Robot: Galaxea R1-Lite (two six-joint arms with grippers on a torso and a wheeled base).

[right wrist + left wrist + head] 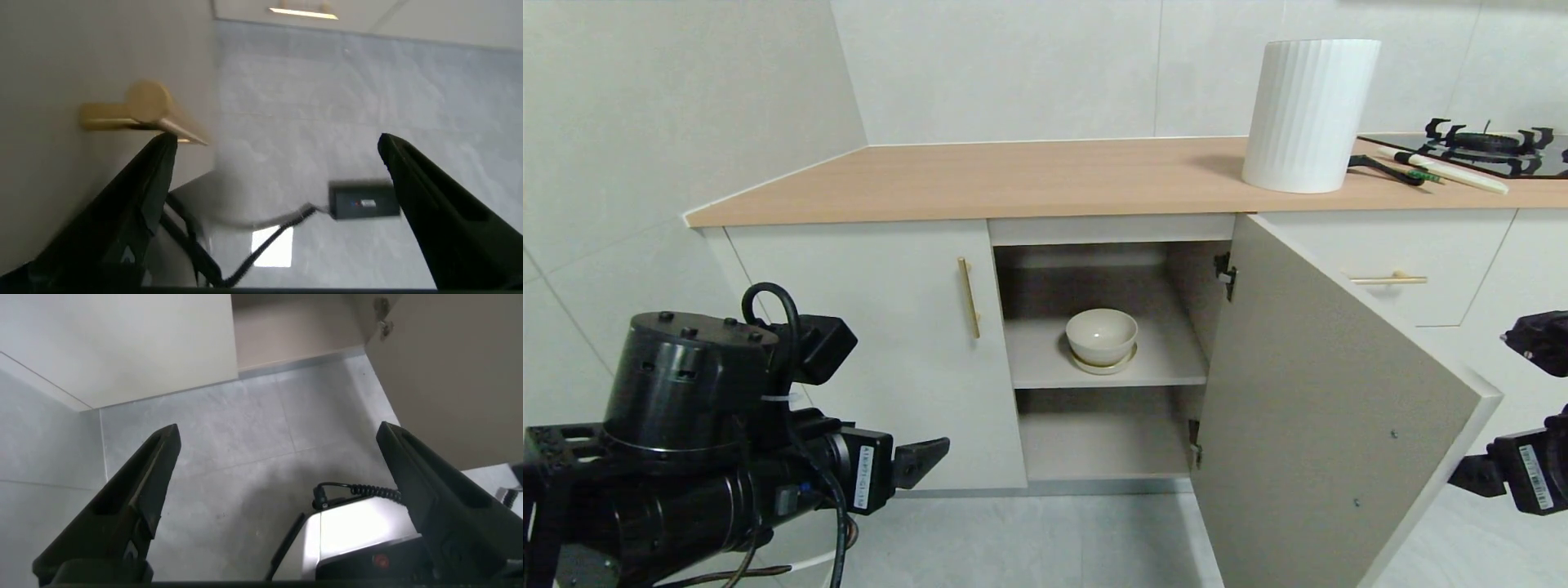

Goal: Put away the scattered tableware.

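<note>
Bowl (1101, 335) upright, mouth up, on saucer (1104, 367), cupboard shelf (1164, 363)

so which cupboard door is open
The right-hand door, swung out on its hinges to bare the shelves and the bowl. The left door, with the upright gold handle, sits shut.

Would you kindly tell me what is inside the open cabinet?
A cream bowl sits on a saucer on its upper shelf; whatever lies behind the closed left door is hidden.
</note>
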